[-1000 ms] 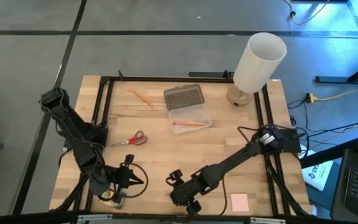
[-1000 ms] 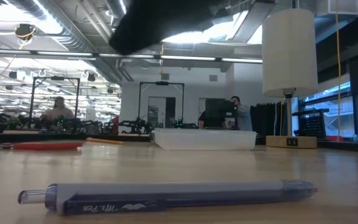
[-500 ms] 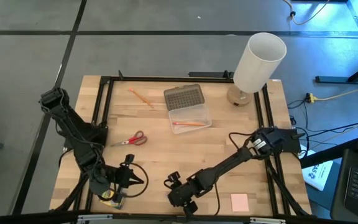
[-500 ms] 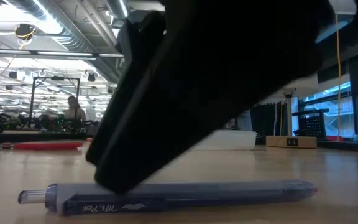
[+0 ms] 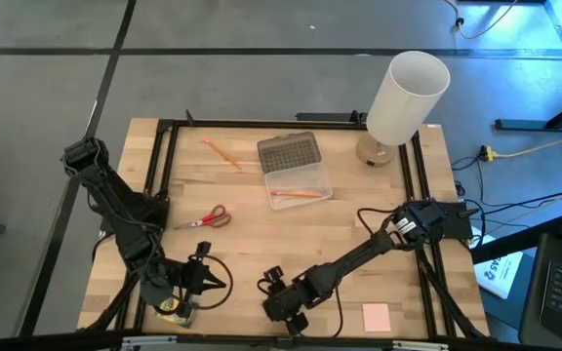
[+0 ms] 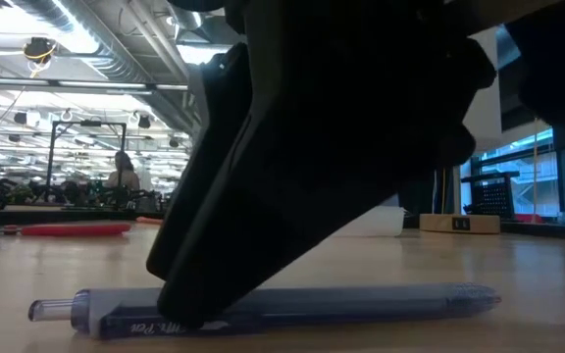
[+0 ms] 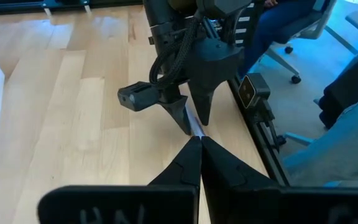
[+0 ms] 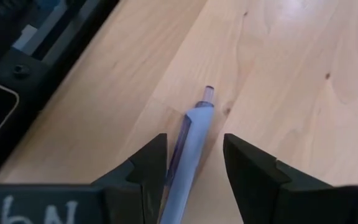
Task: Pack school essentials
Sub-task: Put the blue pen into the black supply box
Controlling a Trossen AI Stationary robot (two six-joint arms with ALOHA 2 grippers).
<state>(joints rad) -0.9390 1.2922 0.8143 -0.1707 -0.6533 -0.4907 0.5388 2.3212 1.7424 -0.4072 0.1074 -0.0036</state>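
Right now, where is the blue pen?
The pen lies flat near the table's front edge, between the open fingers of the right tool, with the pink pad to its right in the high view.

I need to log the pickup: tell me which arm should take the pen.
The right. Its gripper is down at the near table edge with open fingers on either side of the pen. The left gripper is shut and waits near the front left corner, away from the pen.

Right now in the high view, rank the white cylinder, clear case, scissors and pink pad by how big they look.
1. White cylinder, though it stands tall toward the camera, which may inflate it.
2. Clear case.
3. Scissors and pink pad: too alike to rank.
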